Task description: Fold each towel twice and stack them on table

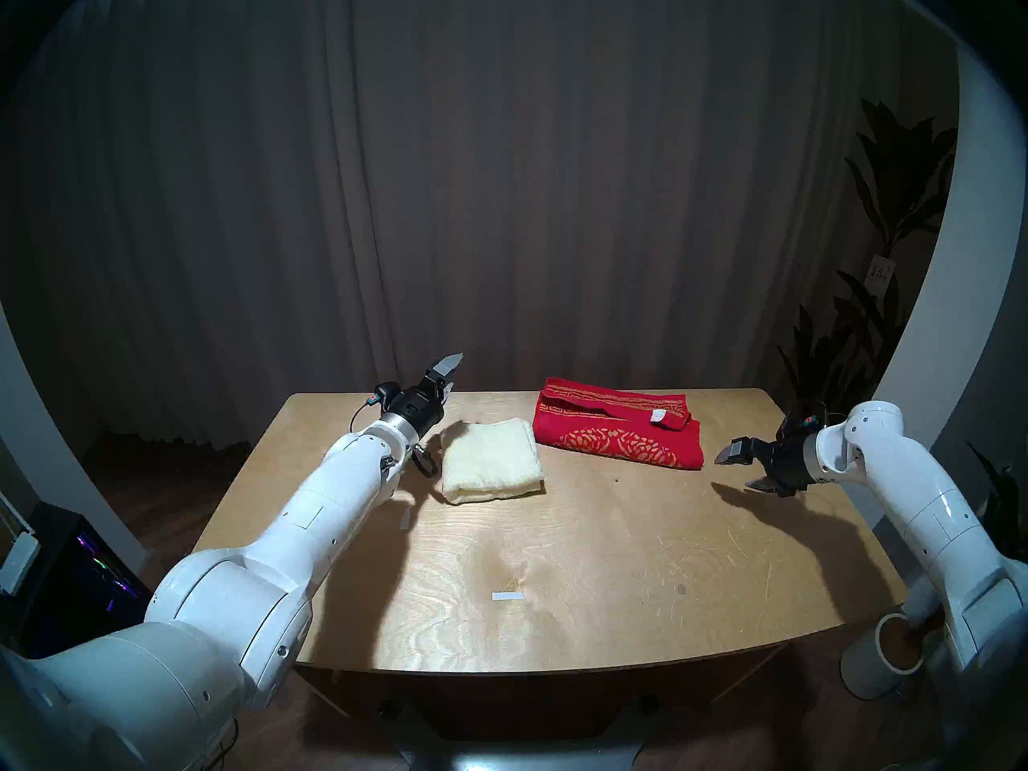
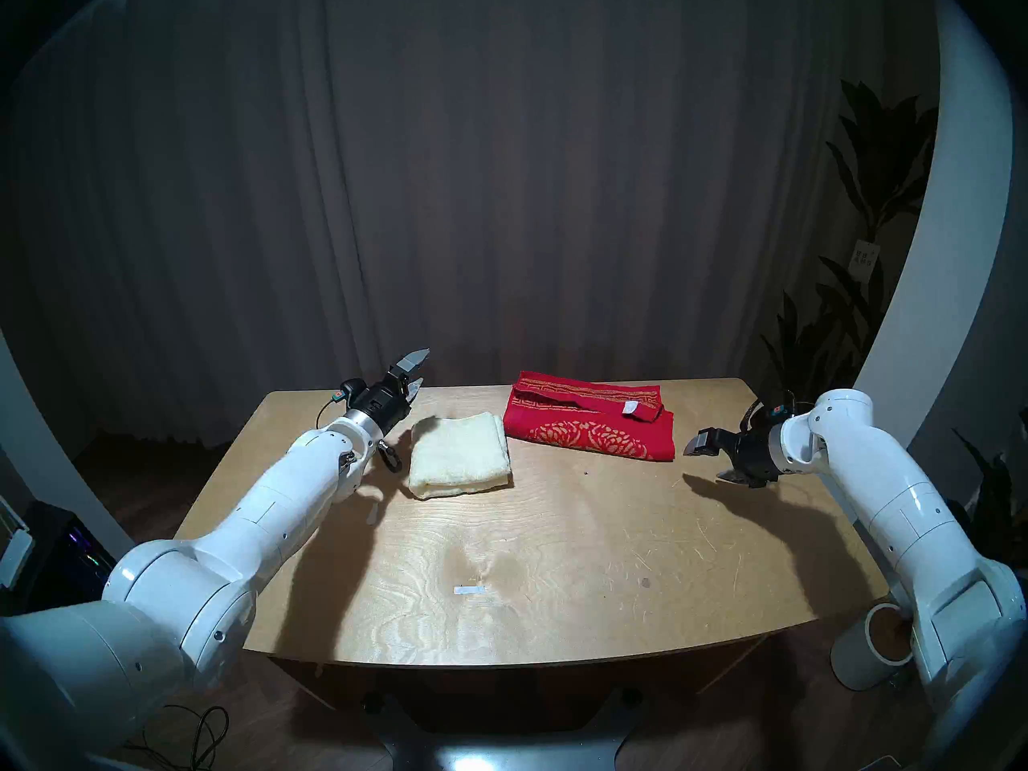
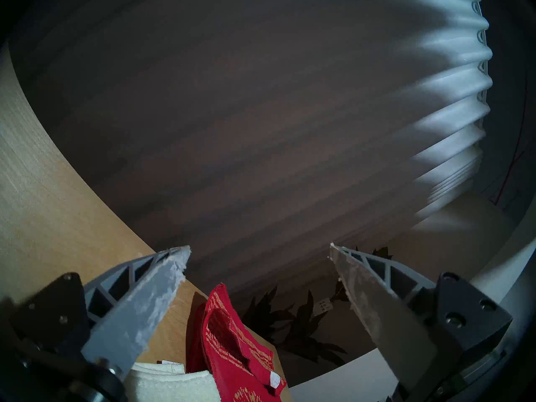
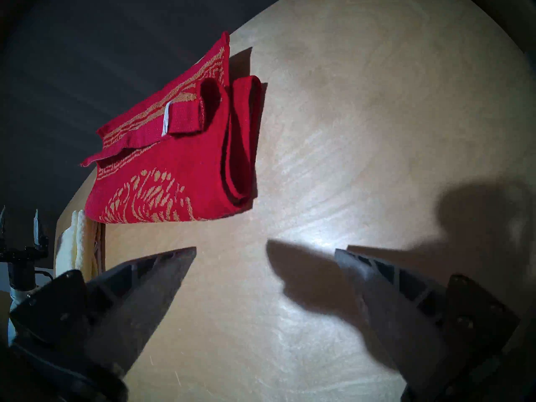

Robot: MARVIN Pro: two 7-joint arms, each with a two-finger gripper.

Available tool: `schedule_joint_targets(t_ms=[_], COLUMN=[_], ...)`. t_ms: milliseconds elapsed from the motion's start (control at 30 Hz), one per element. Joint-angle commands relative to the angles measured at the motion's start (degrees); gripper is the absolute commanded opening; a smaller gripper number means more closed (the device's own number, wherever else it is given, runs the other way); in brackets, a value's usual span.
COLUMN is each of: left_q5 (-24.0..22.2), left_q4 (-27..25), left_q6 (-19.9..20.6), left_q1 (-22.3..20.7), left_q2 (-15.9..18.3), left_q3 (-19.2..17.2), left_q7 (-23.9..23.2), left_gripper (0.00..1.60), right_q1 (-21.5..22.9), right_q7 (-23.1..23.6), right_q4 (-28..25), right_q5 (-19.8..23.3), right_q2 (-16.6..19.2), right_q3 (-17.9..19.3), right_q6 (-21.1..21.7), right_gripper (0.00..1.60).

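Head stereo left: red towel [image 1: 617, 439], soft, limp, at 12 o'clock on table [image 1: 556, 558]; pinch the folded edge. Left gripper [image 1: 448, 376] and right gripper [image 1: 742, 466] both spread, empty.

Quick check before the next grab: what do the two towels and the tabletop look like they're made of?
Cream towel: looks like soft looped terry, matte and thick; fuzzy nap, plump folded edge.
Red towel: likely woven terry too, thinner, with a gold pattern; a white label shows on a turned-over edge.
Table: apparently light plywood, smooth with a slight sheen; swirling grain and fine scratches.
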Motion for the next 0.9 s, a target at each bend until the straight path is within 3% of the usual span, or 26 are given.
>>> schedule_joint_targets(t_ms=[0,333,867], left_q5=[0.4,1.3,2.7], left_q4=[-3.1,-5.2,-9.7], left_q6=[-0.2,-0.4,-0.4], left_q1=[0.6,2.2,4.3], left_q2=[1.0,2.2,4.7], left_q3=[0.1,0.0,-0.6], left_q7=[0.1,1.1,4.7], left_gripper=[1.6,1.6,1.6], right_q1=[-2.3,-4.3,-7.6], right_q7=[-1.0,-3.0,-10.0], right_q4=[-2.3,-3.7,-7.6], right_q5=[2.2,5.2,8.9], right_q2=[-0.9,-3.4,-7.9], right_q3=[2.0,4.8,9.3], right_q6=[-2.3,-6.4,-16.1], right_gripper=[1.6,1.6,1.6])
